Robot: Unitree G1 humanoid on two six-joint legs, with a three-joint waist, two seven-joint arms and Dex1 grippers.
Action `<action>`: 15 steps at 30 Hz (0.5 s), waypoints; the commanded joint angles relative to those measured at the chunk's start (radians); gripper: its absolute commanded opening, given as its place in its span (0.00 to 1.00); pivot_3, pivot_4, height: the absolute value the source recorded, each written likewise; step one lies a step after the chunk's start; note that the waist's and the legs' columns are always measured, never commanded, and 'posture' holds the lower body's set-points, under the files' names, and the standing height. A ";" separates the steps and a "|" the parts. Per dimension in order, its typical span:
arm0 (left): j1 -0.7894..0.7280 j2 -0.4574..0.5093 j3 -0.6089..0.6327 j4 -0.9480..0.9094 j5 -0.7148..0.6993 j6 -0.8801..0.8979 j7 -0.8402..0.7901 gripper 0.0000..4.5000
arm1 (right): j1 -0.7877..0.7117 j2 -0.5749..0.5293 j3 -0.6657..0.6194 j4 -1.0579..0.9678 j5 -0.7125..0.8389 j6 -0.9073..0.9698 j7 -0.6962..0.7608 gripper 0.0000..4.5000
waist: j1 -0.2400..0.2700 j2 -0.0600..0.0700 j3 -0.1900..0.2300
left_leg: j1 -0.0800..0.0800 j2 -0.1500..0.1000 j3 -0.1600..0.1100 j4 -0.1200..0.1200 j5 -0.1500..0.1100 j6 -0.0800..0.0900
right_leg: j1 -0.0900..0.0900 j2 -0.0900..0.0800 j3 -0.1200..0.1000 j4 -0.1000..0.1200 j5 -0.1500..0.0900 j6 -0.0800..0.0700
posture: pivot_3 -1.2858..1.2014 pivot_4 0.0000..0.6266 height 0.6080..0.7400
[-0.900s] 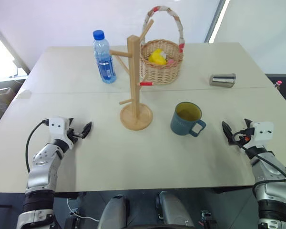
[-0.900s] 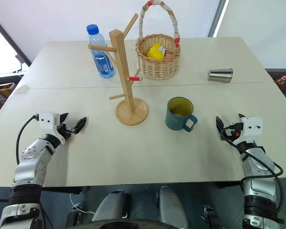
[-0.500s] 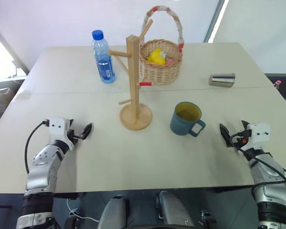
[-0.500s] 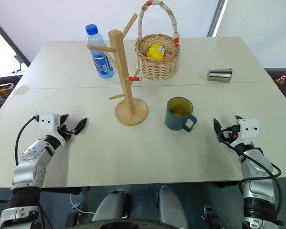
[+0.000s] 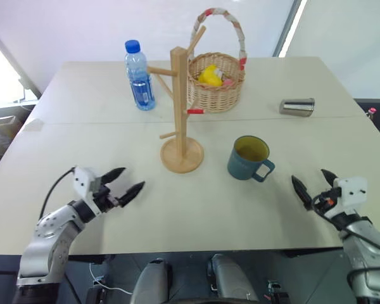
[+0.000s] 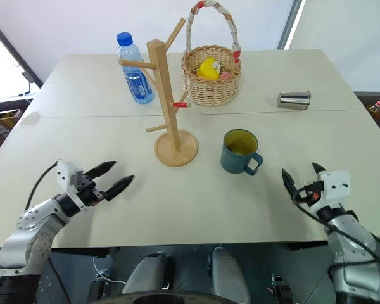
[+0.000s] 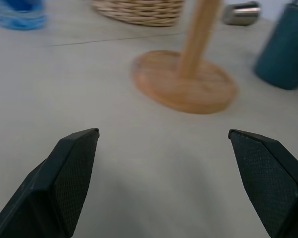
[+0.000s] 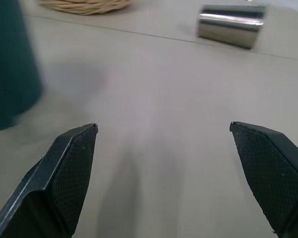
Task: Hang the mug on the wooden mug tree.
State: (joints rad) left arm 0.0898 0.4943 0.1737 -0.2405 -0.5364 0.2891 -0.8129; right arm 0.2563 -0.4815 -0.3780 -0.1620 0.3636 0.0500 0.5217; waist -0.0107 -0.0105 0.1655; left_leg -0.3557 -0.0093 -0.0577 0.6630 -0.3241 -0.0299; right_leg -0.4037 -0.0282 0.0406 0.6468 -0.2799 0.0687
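Note:
The dark teal mug (image 5: pixel 247 158) stands upright on the table, its handle turned toward my right side. To its left stands the wooden mug tree (image 5: pixel 178 95) on its round base, one peg red-tipped. My left gripper (image 5: pixel 130 178) hovers open and empty over the front left of the table, pointing toward the tree's base (image 7: pixel 185 87). My right gripper (image 5: pixel 308 177) is open and empty to the right of the mug, a short gap away. The mug (image 8: pixel 10 64) shows beside the right gripper's fingers.
A water bottle (image 5: pixel 139 76) stands behind the tree on the left. A wicker basket (image 5: pixel 216 85) with a yellow item sits behind it. A steel cup (image 5: pixel 297 106) lies on its side at the back right. The table's front edge (image 5: pixel 196 250) is close to both hands.
My left gripper has swung right toward the table's middle and nearer the front edge, its fingers now showing wide apart. The right gripper has drifted slightly toward the front edge, still open.

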 commanded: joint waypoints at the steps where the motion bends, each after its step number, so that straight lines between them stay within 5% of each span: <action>1: -0.033 0.011 -0.105 -0.071 0.017 0.005 -0.056 1.00 | 0.057 -0.002 0.062 -0.147 -0.008 0.013 0.033 0.98 | 0.000 0.000 0.000 | 0.000 0.000 0.000 0.000 0.000 0.000 | 0.000 0.000 0.000 0.000 0.000 0.000 | 0.52 0.24 1.00; 15: -0.163 -0.033 -0.342 -0.099 0.117 -0.070 -0.126 1.00 | -0.039 0.165 0.200 -0.148 -0.186 -0.004 -0.188 0.98 | 0.000 0.000 0.000 | 0.000 0.000 0.000 0.000 0.000 0.000 | 0.000 0.002 0.000 0.000 0.000 0.000 | 0.52 0.24 1.00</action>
State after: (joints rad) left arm -0.0612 0.4650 -0.1553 -0.2981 -0.4231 0.2428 -0.9275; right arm 0.2305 -0.3263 -0.1668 -0.3111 0.1945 0.0675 0.3654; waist -0.0111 -0.0102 0.1653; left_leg -0.3556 -0.0092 -0.0576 0.6633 -0.3241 -0.0299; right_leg -0.4041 -0.0263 0.0407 0.6468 -0.2799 0.0689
